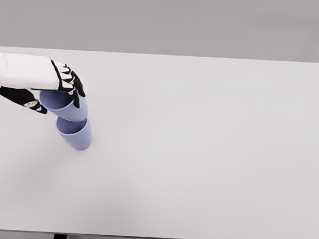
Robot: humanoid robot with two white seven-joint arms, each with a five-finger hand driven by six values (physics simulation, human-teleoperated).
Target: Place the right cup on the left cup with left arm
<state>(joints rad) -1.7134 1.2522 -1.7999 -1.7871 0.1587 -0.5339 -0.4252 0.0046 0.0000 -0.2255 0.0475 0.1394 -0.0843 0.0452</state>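
Two blue cups and one hand are on the left part of a wide white table [200, 154]. The left hand [41, 86] comes in from the left edge and its fingers [73, 85] are closed around the rim of the upper cup [69, 107]. This cup is tilted, and its bottom is above the back of the mouth of the lower cup [76, 135], which stands on the table, a little nearer and to the right.

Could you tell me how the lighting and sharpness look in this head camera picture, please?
Head view: soft, even light, no glare on the white table; only a faint shadow beside the lower cup; the left hand and the upper cup have slightly blurred edges.
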